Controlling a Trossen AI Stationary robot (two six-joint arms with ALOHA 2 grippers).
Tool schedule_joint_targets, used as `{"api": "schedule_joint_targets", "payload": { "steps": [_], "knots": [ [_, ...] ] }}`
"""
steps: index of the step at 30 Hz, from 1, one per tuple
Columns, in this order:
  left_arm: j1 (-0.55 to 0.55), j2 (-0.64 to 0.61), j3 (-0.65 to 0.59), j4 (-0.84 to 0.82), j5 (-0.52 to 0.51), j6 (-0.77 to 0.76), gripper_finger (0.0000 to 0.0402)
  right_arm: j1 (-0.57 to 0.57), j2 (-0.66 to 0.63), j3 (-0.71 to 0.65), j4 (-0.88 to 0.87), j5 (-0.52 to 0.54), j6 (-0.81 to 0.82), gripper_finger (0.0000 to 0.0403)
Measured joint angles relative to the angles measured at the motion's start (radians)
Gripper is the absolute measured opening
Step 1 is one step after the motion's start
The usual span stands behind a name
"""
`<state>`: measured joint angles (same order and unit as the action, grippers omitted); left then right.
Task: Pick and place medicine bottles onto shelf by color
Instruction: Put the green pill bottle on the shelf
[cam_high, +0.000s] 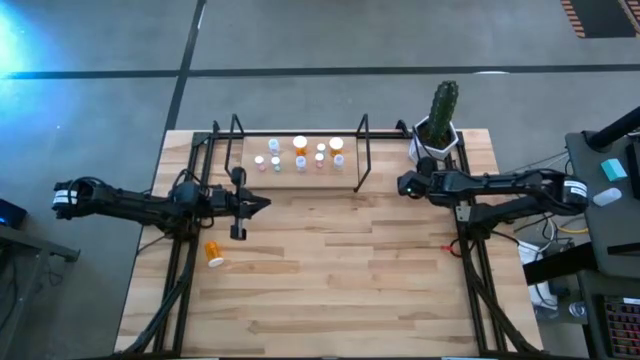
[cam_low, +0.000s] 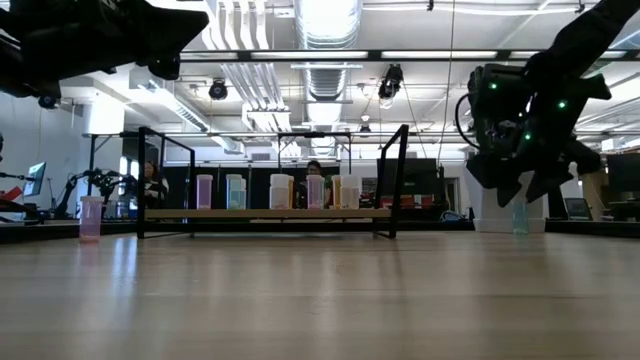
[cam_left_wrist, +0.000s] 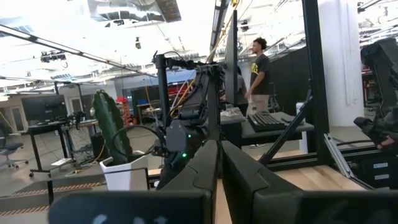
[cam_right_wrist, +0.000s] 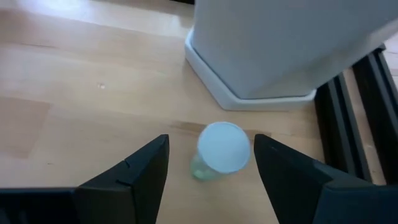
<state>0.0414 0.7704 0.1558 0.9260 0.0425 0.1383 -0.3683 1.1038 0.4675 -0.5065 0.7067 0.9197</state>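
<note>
Now my right pincer (cam_right_wrist: 211, 168) hangs open, empty, over the greenish bottle (cam_right_wrist: 221, 149) at lower centre; probably centred, so drop straight, close below the cap.

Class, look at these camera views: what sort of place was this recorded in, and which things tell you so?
Probably a robotics lab or workshop: exposed ceiling ducts, desks with monitors, and a wooden table framed by black rails with two mounted robot arms.
</note>
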Motion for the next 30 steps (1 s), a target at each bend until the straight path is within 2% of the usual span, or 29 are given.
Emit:
{"api": "schedule_joint_targets", "payload": {
  "steps": [12, 15, 24, 27, 30],
  "knots": [
    [0.000, 0.000, 0.000, 0.000, 0.000, 0.000, 0.0002, -0.006, 0.011, -0.001, 0.018, -0.002, -0.015, 0.0221],
    [0.000, 0.000, 0.000, 0.000, 0.000, 0.000, 0.0002, -0.006, 0.011, -0.001, 0.018, -0.002, -0.015, 0.0202],
    [0.000, 0.000, 0.000, 0.000, 0.000, 0.000, 0.0002, -0.006, 0.011, -0.001, 0.018, 0.008, -0.039, 0.0109],
    [0.000, 0.000, 0.000, 0.000, 0.000, 0.000, 0.0002, -0.005, 0.010, 0.002, 0.015, 0.010, -0.049, 0.0102],
    [0.000, 0.000, 0.000, 0.000, 0.000, 0.000, 0.0002, -0.003, 0.009, 0.031, 0.003, -0.023, -0.082, 0.0112]
  ]
}}
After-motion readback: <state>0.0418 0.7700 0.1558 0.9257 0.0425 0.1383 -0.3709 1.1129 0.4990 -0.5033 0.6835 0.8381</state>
